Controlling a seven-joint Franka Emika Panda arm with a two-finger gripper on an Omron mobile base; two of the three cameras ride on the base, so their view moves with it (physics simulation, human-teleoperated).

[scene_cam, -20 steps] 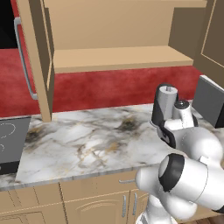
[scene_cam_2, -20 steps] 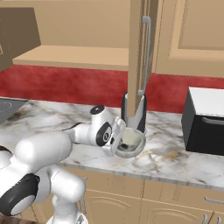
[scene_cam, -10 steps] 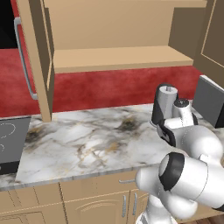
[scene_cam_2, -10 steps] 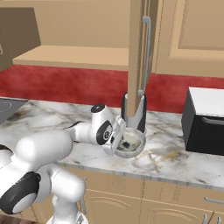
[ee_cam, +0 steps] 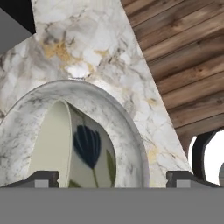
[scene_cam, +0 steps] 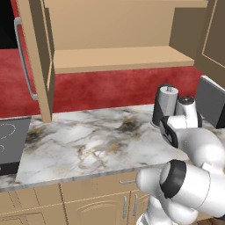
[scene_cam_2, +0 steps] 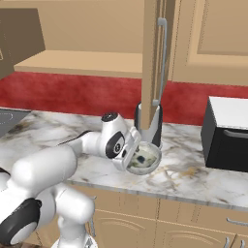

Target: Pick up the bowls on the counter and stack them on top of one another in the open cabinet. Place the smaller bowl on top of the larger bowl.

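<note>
Marbled grey-white larger bowl (ee_cam: 127, 131) holds the small cream bowl (ee_cam: 70, 148); wide-open gripper (ee_cam: 111, 179) should lift straight up.

A black-and-silver cylindrical appliance (scene_cam: 163, 104) is standing upright just behind the fingers, close to the red wall (scene_cam: 101, 90); a black box-shaped appliance (scene_cam_2: 225, 134) is sitting well off to their right; a dark cooktop (scene_cam: 9, 144) is lying far to their left; wooden floor planks (ee_cam: 183, 70) are showing below them.
</note>
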